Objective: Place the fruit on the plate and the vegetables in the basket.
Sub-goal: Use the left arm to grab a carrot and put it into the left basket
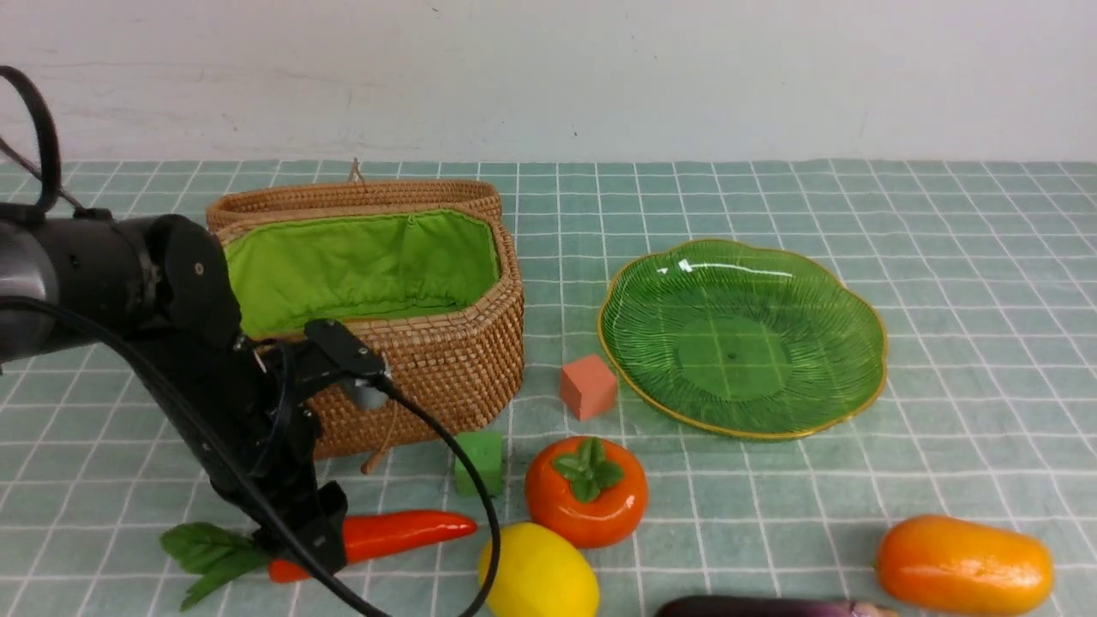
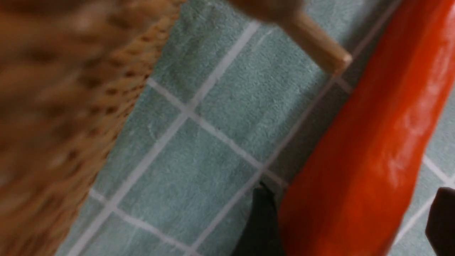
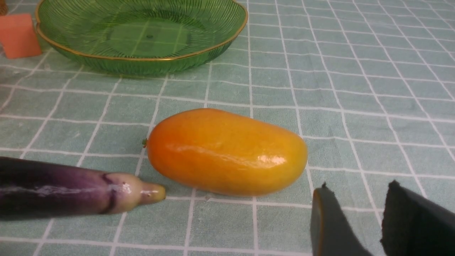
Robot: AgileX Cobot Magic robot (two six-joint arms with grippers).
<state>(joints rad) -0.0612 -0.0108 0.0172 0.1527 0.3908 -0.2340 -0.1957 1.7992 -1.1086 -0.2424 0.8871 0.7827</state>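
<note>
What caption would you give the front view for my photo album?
Left arm's open jaws straddle the carrot in front of the basket; persimmon, lemon and mango wait near the empty plate.

Front camera looks forward, wide; wrist cameras (close, low) share its carrot (image 1: 403, 530), mango (image 1: 964, 564).

1. Wall (image 1: 600, 68): plain off-white, with faint scuffs and small dark specks.
2. Tablecloth (image 1: 986, 257): pale green with white grid lines, towelling texture, runs up to the wall.
3. Lighting: even; shadows soft.
</note>
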